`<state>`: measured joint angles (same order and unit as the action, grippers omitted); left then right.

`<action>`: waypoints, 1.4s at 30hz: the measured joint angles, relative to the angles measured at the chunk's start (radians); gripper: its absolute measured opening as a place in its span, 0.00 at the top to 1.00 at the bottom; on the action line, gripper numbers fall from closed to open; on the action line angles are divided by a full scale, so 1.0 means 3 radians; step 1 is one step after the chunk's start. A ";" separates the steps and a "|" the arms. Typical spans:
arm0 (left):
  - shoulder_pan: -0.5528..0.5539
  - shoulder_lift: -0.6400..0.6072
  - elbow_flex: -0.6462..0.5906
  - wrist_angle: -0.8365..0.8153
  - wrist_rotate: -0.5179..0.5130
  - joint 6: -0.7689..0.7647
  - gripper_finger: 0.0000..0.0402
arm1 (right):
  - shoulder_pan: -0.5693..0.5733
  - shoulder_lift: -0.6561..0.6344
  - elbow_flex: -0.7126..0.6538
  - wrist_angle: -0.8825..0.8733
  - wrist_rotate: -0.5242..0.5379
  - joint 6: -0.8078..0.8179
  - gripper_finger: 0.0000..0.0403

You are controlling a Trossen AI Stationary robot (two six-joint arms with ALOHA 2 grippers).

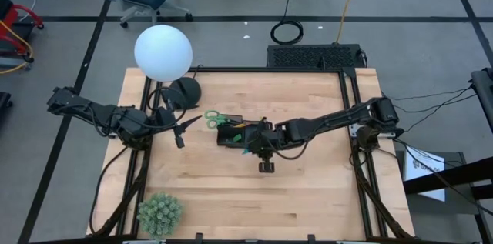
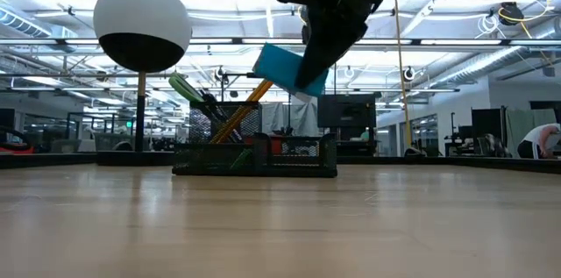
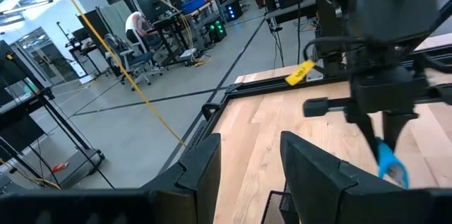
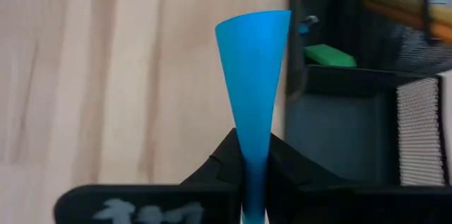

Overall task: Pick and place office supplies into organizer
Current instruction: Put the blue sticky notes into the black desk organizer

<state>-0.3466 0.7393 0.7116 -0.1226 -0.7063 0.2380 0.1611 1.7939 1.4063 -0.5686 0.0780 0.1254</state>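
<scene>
Right claw (image 4: 253, 174) is clamped on the blue pad (image 4: 253, 75), held tilted above the organizer (image 2: 256, 153) on the tabletop (image 1: 308, 190); left claw (image 1: 182, 130) is parted, empty, near the scissors (image 1: 213, 118).

Bright overhead strip lights, soft shadows on the table (image 1: 308, 190); wrist views slightly blurred.

Overhead, table-level, two wrist views; shared organizer (image 1: 239, 132).

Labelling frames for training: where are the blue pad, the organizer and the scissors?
blue pad (image 4: 252, 75): right wrist view, flat face.
organizer (image 2: 289, 168): low view, front mesh wall.
scissors (image 1: 212, 118): high view, green handles.
</scene>
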 joint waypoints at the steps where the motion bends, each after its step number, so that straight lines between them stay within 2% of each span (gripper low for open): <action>1: 0.0000 0.0000 0.0000 0.0000 0.0001 -0.0001 0.62 | -0.0032 0.0000 0.0000 0.0002 0.0003 0.0004 0.96; 15: 0.0000 0.0000 0.0000 -0.0008 0.0000 0.0002 0.62 | -0.0500 0.0025 -0.0057 -0.0226 0.0012 -0.0008 0.96; 33: 0.0000 0.0000 0.0000 -0.0008 0.0001 0.0013 0.62 | -0.0691 0.0027 -0.0066 -0.0162 -0.0001 -0.0099 0.95; 42: 0.0000 -0.0001 0.0000 -0.0013 0.0000 0.0015 0.62 | -0.0689 0.0027 -0.0066 -0.0175 -0.0005 -0.0051 0.86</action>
<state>-0.3466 0.7391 0.7116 -0.1265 -0.7062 0.2424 -0.0456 1.8019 1.3865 -0.6212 0.0765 0.1100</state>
